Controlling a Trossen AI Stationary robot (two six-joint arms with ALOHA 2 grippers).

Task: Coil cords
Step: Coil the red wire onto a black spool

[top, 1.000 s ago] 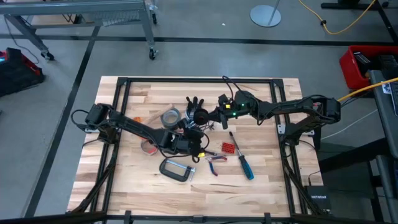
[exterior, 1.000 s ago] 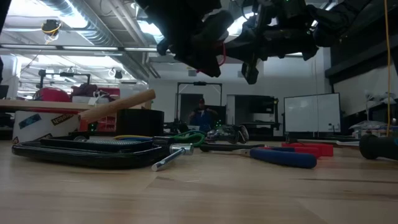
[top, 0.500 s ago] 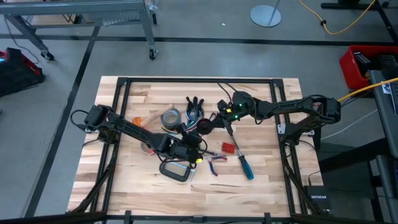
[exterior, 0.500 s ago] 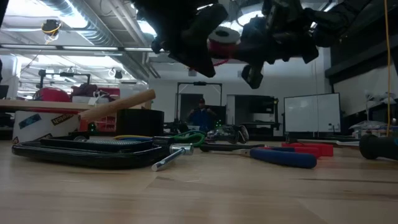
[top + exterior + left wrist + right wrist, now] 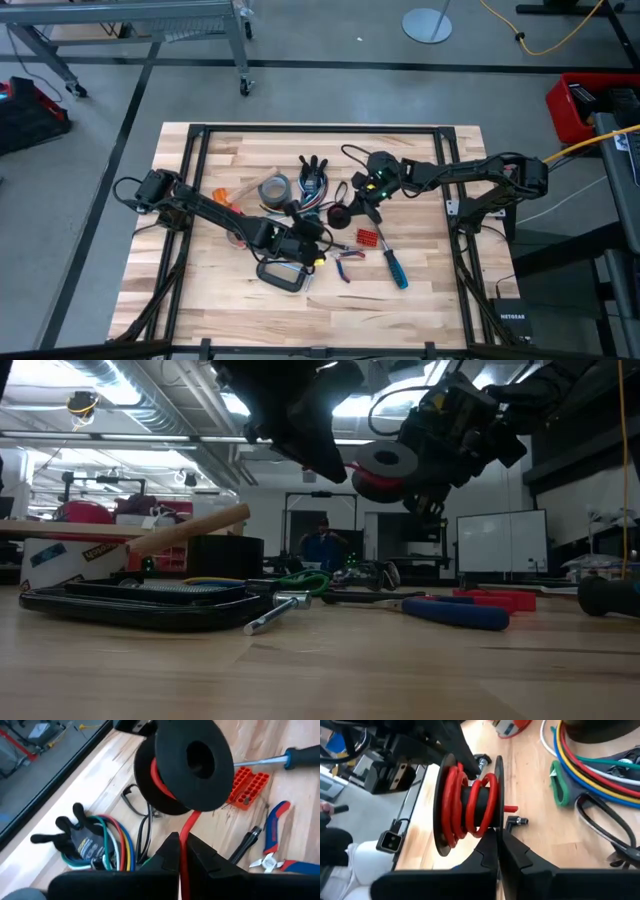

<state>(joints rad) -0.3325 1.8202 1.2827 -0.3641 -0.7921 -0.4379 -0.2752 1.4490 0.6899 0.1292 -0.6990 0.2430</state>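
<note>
Gripping the red cord (image 5: 186, 851) now, left end effector (image 5: 181, 854) clenched, right end effector (image 5: 499, 851) holding black spool (image 5: 470, 805) lower.

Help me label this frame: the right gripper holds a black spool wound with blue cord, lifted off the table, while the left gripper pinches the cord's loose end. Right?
Nearly. The cord wound on the black spool is red, not blue, as the right wrist view shows. The right gripper does hold the spool off the table, and the left gripper pinches the loose end.

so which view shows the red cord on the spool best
The right wrist view: the red cord shows as separate loops wound between the black flanges. The left wrist view shows one strand running to the left fingers; the low view a red edge; the high view hardly any.
</note>
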